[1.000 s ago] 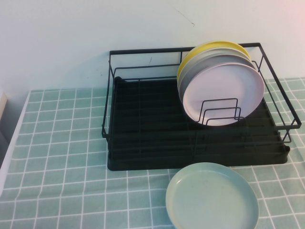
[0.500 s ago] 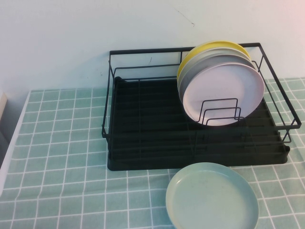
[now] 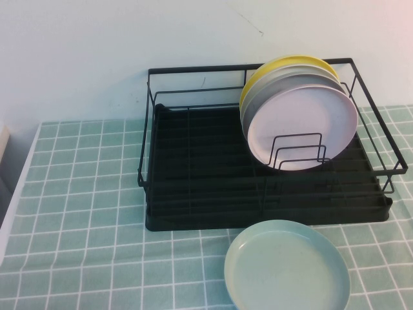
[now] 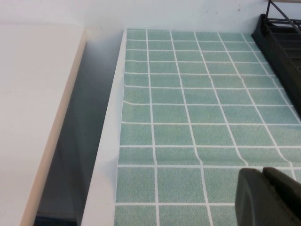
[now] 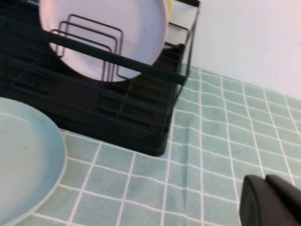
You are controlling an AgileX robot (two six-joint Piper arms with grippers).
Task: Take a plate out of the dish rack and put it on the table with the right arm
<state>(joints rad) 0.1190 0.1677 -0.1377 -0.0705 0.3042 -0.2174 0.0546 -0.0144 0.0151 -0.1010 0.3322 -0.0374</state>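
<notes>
The plate (image 3: 287, 266) lay flat on the desk (image 3: 84, 194), just in front of the dish rack (image 3: 193, 174), close to its right front corner and right up against its black base. The pale pink plate (image 3: 303, 123) and the other plates behind it stood upright between the wire dividers of the rack.

The right end effector (image 5: 272, 201) was well above the desk, to the right of the plate and well apart from it; it had hold of nothing, and how far open it was I cannot tell. The left end effector (image 4: 269, 197) was over the bare cloth on the left side, far from the rack; it also carried nothing, and its opening could not be judged.

In my judgement, the placing was done. A good retreat would go up and away, without touching the plate rim or the rack wires.
</notes>
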